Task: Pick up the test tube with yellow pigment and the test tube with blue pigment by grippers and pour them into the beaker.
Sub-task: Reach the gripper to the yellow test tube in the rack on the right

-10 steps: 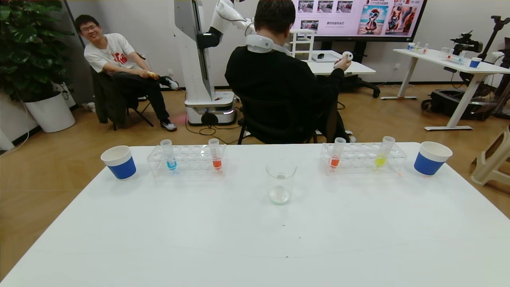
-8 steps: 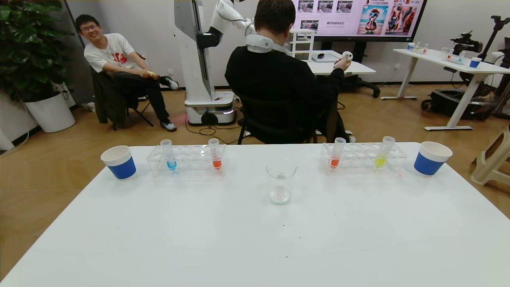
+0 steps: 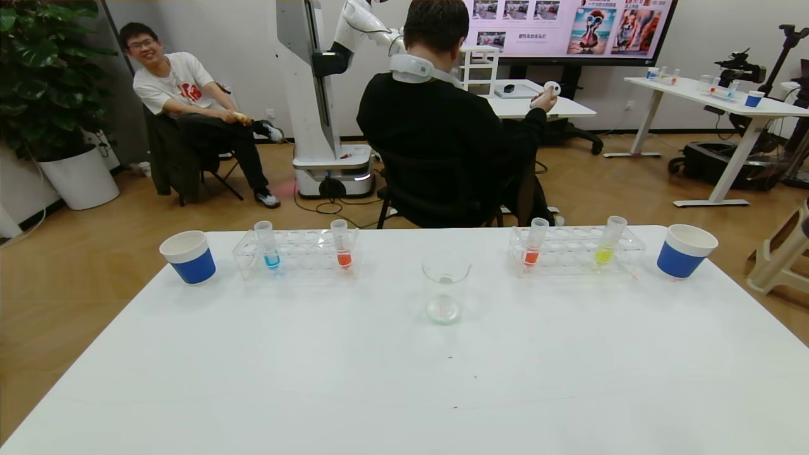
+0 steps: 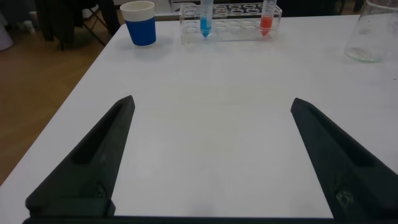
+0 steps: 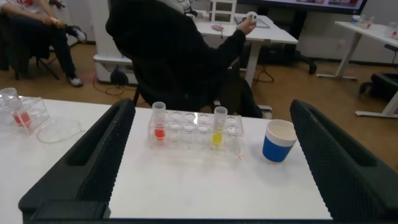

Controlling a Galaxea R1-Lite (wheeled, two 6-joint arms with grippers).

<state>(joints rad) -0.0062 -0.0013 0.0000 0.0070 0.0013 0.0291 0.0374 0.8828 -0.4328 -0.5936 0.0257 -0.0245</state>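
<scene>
The yellow tube stands in the right clear rack, also seen in the right wrist view. The blue tube stands in the left clear rack, also in the left wrist view. The clear beaker stands upright mid-table between the racks; its side shows in the left wrist view. Neither gripper shows in the head view. My left gripper is open and empty over bare table, well short of the left rack. My right gripper is open and empty, short of the right rack.
An orange-red tube stands in each rack. Blue-and-white paper cups stand at the far left and far right. A seated person in black is just beyond the table's far edge.
</scene>
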